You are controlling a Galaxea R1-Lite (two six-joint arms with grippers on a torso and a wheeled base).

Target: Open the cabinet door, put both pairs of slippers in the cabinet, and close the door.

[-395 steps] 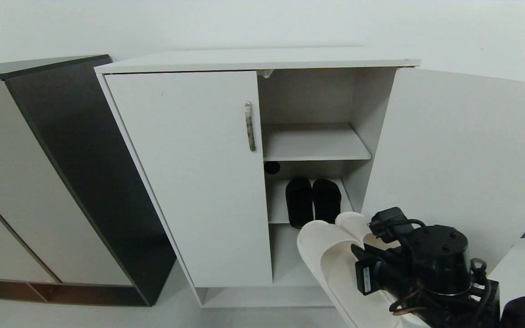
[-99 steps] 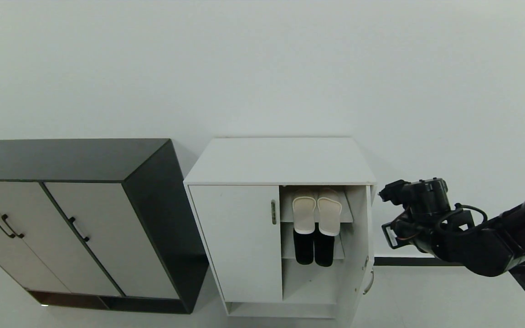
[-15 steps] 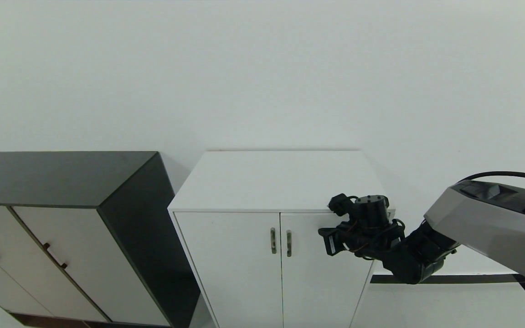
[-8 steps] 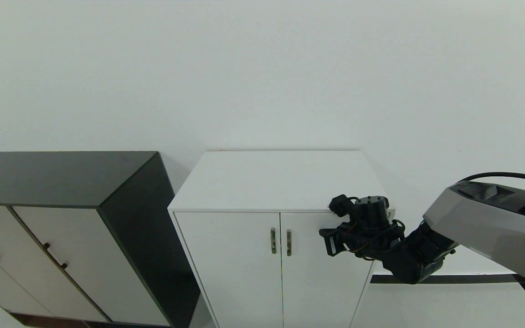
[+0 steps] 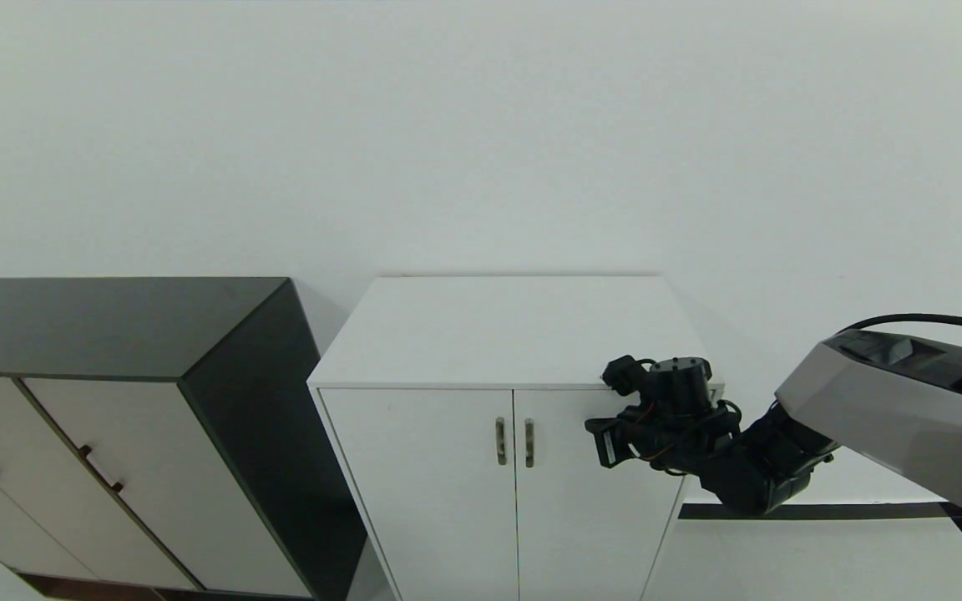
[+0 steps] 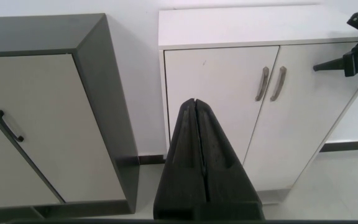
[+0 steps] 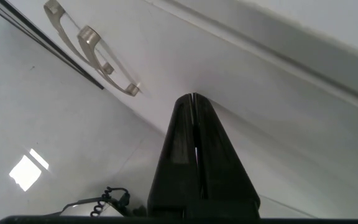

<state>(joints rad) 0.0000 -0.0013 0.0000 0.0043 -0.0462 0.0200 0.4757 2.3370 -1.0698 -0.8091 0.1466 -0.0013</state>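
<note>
The white cabinet (image 5: 504,330) stands in the lower middle of the head view, against a plain pale wall (image 5: 481,125). It has a flat white top board and two tall plain white doors, and the bottom edge of the frame cuts it off. The left door (image 5: 422,492) and the right door (image 5: 581,522) are both shut and flush, with only a thin dark seam (image 5: 516,517) between them. Two slim vertical handles (image 5: 500,441) of brushed metal sit on either side of that seam, high on the doors.

The right gripper (image 7: 193,99) comes in from the right of the head view, in front of the upper part of the right door, right of the handles and just under the top board. Its fingers are pressed together with no gap. The right wrist view shows their tips at the door's face, seemingly touching it.

The left gripper (image 6: 195,104) is held well back from the furniture, pointing toward the white cabinet's left door. Its fingers are together too, and nothing is between them.

Just beside the white cabinet, at the lower left of the head view, is a dark cabinet (image 5: 113,325) with a black top and side, pale grey doors and black handles. At the lower right a black strip (image 5: 815,511) runs along the pale floor (image 5: 782,559).
</note>
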